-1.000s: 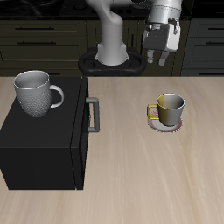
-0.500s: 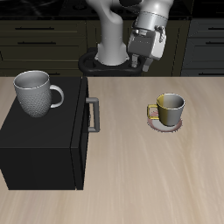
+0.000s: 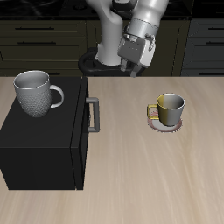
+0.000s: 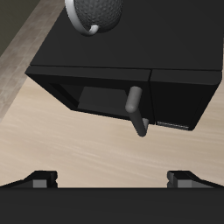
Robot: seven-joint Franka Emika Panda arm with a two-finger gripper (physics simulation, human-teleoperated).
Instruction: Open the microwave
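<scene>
Black and matte, the microwave (image 3: pixel 44 131) sits on the pale wooden bench (image 3: pixel 157 184) in the exterior view, its door shut and the grey bar handle (image 3: pixel 92 115) standing off the door face that looks toward the bench's middle. A grey mug (image 3: pixel 35 92) rests on the microwave's top, toward its back. Beside the microwave, well apart from the handle, a yellowish mug (image 3: pixel 170 108) stands on a small coaster (image 3: pixel 164 124). The pincer (image 3: pixel 133 64) hangs high over the back of the bench, clear of everything, tilted toward the microwave, with nothing between its fingers.

From the wrist view the microwave (image 4: pixel 122 83) fills the middle, the greyish door window (image 4: pixel 101 101) and the handle (image 4: pixel 135 109) plain to see, the grey mug (image 4: pixel 93 12) beyond on the top. Both fingertips (image 4: pixel 40 178) show at the frame's edge, set wide, empty.

Risk, as I judge it: the handle is a slim bar close to the door, so a descent slightly off could strike the door face or the microwave's top edge instead of straddling the bar. A pull not following the hinge's arc could drag the whole box and unsettle the grey mug.
</scene>
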